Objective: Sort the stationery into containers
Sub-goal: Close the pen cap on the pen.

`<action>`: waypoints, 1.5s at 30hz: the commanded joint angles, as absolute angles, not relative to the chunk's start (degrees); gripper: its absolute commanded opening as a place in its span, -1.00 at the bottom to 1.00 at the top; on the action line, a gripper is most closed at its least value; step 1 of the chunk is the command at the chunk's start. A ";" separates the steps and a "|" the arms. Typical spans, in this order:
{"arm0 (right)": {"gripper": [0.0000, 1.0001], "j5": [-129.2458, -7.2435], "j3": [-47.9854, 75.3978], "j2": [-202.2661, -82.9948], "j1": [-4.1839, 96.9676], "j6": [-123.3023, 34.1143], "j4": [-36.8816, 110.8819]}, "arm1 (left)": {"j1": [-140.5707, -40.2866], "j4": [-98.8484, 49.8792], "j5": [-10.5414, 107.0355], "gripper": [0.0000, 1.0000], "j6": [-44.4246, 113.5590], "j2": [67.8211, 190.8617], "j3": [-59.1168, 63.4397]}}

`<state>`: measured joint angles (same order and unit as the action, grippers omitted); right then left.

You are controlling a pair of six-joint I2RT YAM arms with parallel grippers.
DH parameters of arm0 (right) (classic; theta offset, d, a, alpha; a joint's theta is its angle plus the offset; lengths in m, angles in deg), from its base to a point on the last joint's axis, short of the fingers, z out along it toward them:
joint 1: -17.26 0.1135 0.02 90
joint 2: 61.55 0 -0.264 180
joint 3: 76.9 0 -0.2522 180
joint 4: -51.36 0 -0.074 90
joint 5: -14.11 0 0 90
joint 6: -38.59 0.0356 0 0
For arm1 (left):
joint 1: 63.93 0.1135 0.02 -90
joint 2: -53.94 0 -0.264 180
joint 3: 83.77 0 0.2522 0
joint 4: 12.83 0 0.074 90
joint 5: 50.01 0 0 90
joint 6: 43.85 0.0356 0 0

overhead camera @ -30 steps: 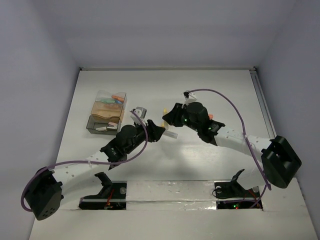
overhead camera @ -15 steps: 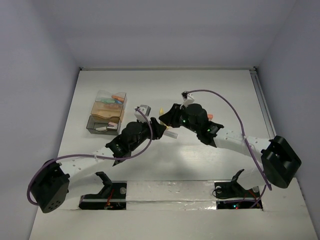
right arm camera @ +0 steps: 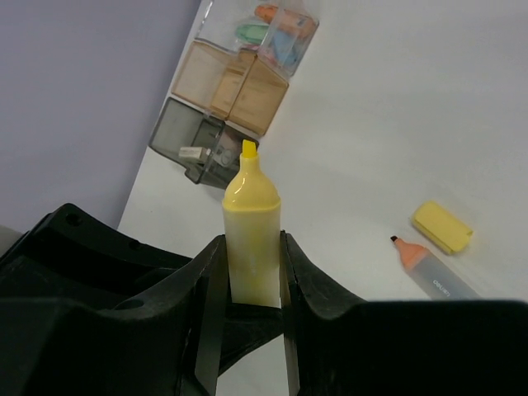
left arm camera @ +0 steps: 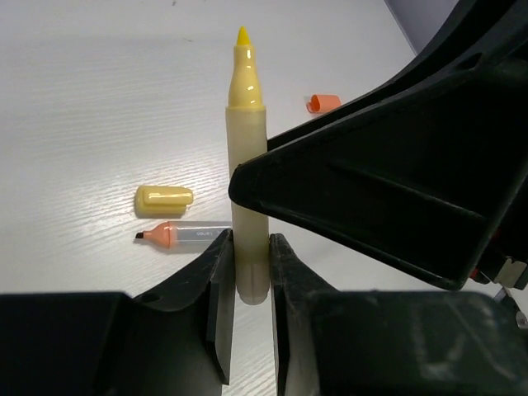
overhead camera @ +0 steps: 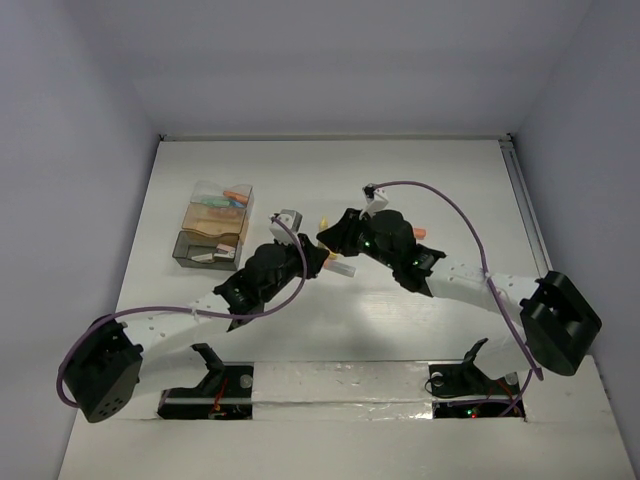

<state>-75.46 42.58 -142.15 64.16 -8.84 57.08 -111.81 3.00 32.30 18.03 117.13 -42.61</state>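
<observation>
One uncapped yellow highlighter (left arm camera: 246, 148) sits mid-frame in the top view, clamped by both tools: the left gripper (left arm camera: 250, 276) pinches its blunt end and the right gripper (right arm camera: 250, 276) squeezes its barrel. In both wrist views its long axis runs up the frame, chisel tip topmost. On the table (left arm camera: 91, 107) lie one yellow cap (left arm camera: 163, 197), one uncapped orange highlighter (left arm camera: 183, 236) and one orange cap (left arm camera: 322, 102). One compartment box (right arm camera: 235, 87) stands upper left in the right wrist view

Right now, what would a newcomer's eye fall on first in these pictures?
An uncapped yellow highlighter stands out, pinched upright at mid-table by the jaws of both arms at once. On the table beside it lie a yellow cap and an uncapped orange highlighter. A clear box holding coloured pieces sits toward the table's left side.
</observation>
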 commanded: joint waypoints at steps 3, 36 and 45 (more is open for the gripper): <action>-1.00 -73.42 42.93 -142.67 65.96 -7.38 60.97 | -111.65 5.15 29.27 -1.00 19.52 116.60 -40.30; 0.06 -69.29 8.67 -170.08 58.57 -58.61 13.80 | -111.65 -4.79 23.55 -1.00 23.12 84.44 -55.68; 0.10 -67.89 -2.76 -179.93 58.57 -62.92 3.95 | -111.65 -4.70 25.04 -1.00 23.03 83.64 -55.68</action>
